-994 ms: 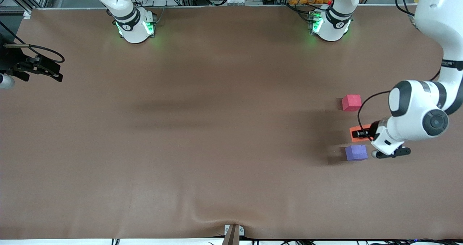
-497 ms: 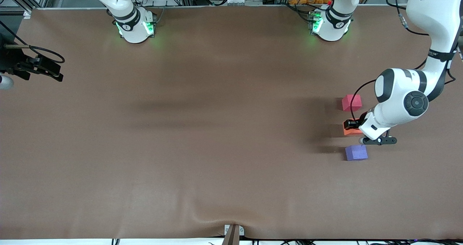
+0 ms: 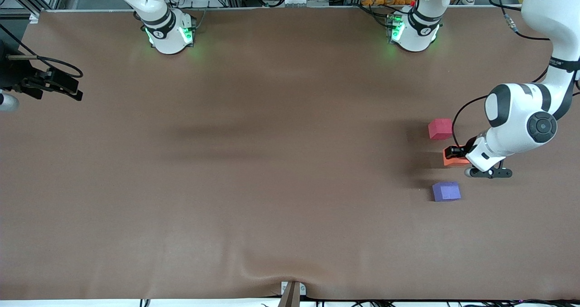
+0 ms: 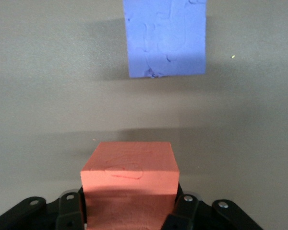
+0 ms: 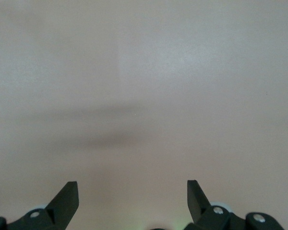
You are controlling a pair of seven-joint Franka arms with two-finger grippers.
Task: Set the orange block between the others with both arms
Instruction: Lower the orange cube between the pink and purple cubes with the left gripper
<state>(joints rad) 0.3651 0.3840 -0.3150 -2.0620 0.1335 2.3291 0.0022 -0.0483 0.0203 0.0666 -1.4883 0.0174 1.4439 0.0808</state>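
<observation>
My left gripper [image 3: 453,153] is shut on the orange block [image 3: 455,159], holding it over the table in the gap between the others. The pinkish-red cube [image 3: 440,129] lies farther from the front camera, the purple cube [image 3: 446,191] nearer. In the left wrist view the orange block [image 4: 129,175] fills my left gripper [image 4: 128,211], with the purple cube [image 4: 165,36] ahead on the mat. My right gripper [image 3: 68,89] waits open over the right arm's end of the table; in its wrist view my right gripper [image 5: 133,191] holds nothing.
A brown mat [image 3: 272,162] covers the whole table. The two arm bases [image 3: 170,32] [image 3: 414,30] glow green along the table's edge farthest from the front camera. A small bracket [image 3: 292,291] sits at the nearest edge.
My left gripper carried the orange block away from the purple cube, first toward the table's middle, then back toward the left arm's end. The right arm has not moved.
</observation>
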